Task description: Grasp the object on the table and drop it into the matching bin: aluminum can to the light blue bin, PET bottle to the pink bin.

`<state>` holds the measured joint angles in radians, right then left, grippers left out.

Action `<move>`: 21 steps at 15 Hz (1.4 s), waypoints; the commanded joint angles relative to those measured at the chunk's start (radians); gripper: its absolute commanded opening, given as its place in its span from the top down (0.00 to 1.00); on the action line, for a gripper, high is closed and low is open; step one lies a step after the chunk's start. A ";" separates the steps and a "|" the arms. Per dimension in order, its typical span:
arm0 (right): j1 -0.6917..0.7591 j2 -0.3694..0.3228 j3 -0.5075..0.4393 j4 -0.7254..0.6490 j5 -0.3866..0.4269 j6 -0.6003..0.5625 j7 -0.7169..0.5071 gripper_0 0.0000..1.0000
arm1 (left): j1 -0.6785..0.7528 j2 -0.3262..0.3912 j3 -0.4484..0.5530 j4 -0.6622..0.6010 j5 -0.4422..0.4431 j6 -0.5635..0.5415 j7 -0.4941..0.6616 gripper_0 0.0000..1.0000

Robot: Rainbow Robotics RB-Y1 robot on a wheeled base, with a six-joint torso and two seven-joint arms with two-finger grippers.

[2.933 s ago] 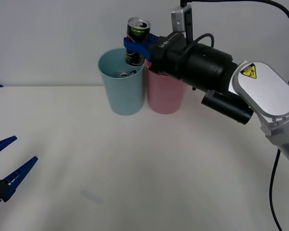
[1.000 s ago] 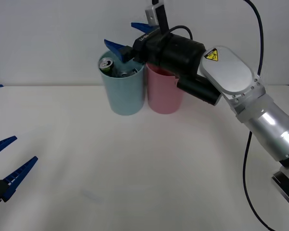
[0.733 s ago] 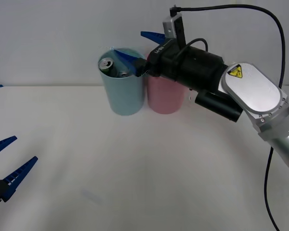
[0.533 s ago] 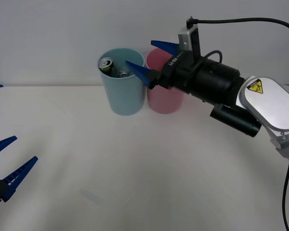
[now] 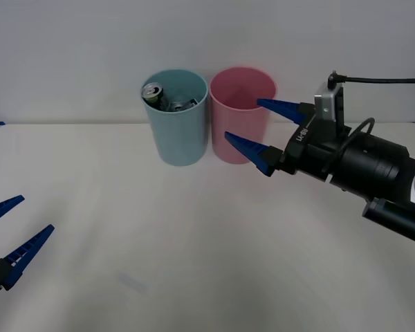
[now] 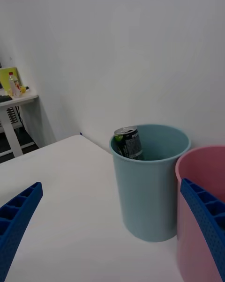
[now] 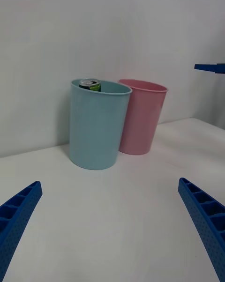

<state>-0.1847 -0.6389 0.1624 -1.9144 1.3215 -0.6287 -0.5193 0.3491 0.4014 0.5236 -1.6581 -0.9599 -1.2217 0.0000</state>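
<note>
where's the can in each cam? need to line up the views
Front view: aluminum can inside the light blue bin, against the rim on its left side.
Right wrist view: can leaning on the bin's inner wall, top above the rim.
Left wrist view: just its top over the rim.
Shared landmark: the pink bin beside the blue one.

A plain white wall (image 5: 90,41) stands behind; far off, a small side table (image 6: 14,101) carries what may be bottles (image 6: 12,84).
</note>
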 commanded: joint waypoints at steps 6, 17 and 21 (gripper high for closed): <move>0.257 0.048 -0.190 -0.006 -0.064 -0.175 0.294 0.00 | 0.000 0.000 0.000 0.000 0.000 0.000 0.000 0.00; 0.522 0.229 -0.492 -0.006 -0.080 -0.508 0.366 0.00 | 0.000 0.000 0.000 0.000 0.000 0.000 0.000 0.00; 0.602 0.229 -0.541 -0.006 -0.131 -0.523 0.363 0.00 | 0.000 0.000 0.000 0.000 0.000 0.000 0.000 0.00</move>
<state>0.4054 -0.4096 -0.3693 -1.9207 1.1974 -1.1520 -0.1536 0.3491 0.4014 0.5236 -1.6581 -0.9599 -1.2217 0.0000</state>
